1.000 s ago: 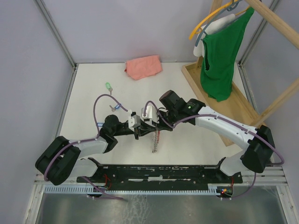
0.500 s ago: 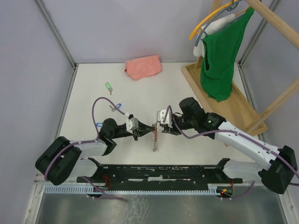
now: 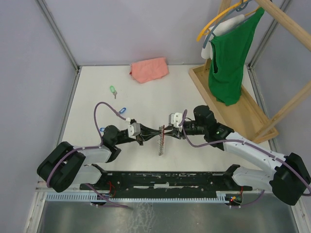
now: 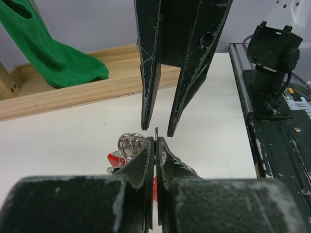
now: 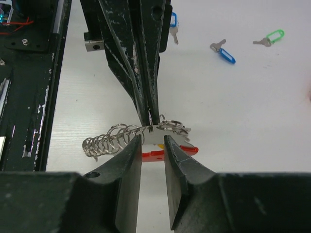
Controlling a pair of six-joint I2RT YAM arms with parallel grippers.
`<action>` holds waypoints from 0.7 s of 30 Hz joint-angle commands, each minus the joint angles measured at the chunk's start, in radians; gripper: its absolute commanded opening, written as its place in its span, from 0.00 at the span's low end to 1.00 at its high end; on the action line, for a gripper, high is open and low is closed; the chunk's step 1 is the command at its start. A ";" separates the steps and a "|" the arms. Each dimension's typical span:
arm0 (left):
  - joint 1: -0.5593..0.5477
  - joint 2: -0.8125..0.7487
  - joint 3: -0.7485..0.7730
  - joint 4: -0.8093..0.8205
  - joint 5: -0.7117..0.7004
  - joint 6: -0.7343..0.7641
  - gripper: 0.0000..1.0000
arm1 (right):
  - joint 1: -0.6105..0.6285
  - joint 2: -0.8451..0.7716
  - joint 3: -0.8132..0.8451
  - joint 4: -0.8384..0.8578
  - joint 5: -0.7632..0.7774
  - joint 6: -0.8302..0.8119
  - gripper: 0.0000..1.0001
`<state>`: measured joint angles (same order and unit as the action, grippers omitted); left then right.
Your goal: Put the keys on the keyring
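Two claws meet tip to tip now — the right claw [image 3: 165, 131] has swung round, jaws a narrow gap apart, facing the left claw [image 3: 155, 132] clamped on the keyring [image 5: 121, 137]. The keys [image 3: 112, 90] lie well apart — none threaded yet.

The keyring [image 3: 161, 144] sits between left end effector [image 3: 156, 135] and right end effector [image 3: 164, 132], keys [image 3: 112, 90] behind-left, cloth [image 3: 149, 69] farther back.

Pale lilac walls [image 3: 121, 29] enclose a white table [image 3: 146, 97]; a wooden rack [image 3: 252, 112] stands at right.
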<state>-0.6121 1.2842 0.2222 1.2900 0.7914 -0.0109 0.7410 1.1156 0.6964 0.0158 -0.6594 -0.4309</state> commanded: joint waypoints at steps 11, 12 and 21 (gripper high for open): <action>-0.001 0.000 0.006 0.100 0.011 -0.035 0.03 | -0.006 0.051 0.019 0.126 -0.088 0.043 0.26; -0.001 -0.002 0.006 0.100 0.012 -0.035 0.03 | -0.006 0.054 0.023 0.116 -0.091 0.037 0.25; -0.002 0.002 0.012 0.092 0.025 -0.040 0.03 | -0.008 0.073 0.041 0.095 -0.107 0.029 0.18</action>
<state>-0.6121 1.2842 0.2222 1.2976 0.7963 -0.0196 0.7368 1.1809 0.6968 0.0902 -0.7273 -0.3981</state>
